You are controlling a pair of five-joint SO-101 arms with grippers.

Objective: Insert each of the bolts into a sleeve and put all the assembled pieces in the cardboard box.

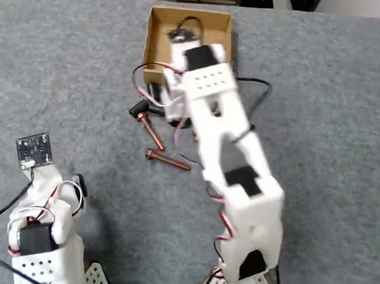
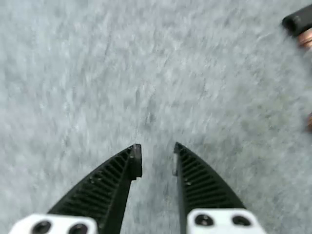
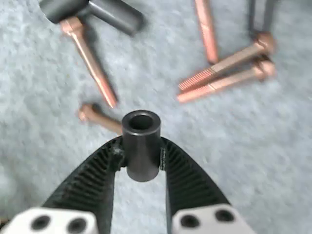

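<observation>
Right gripper [image 3: 140, 148] clamps black cylindrical sleeve [image 3: 141, 134] upright above scattered copper-coloured bolts [image 3: 91, 66]. Left gripper [image 2: 156, 146], jaws parted, empty, over grey felt tabletop [image 2: 146, 73], near left.

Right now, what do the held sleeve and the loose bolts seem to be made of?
Sleeve: matte black, smooth, faint sheen; perhaps blackened steel or hard plastic, cannot tell. Bolts: reddish-orange, shiny, threaded tips; probably copper-plated metal.

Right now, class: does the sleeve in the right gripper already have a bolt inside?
No, the black sleeve clamped in the right gripper shows an open, empty bore.
</observation>
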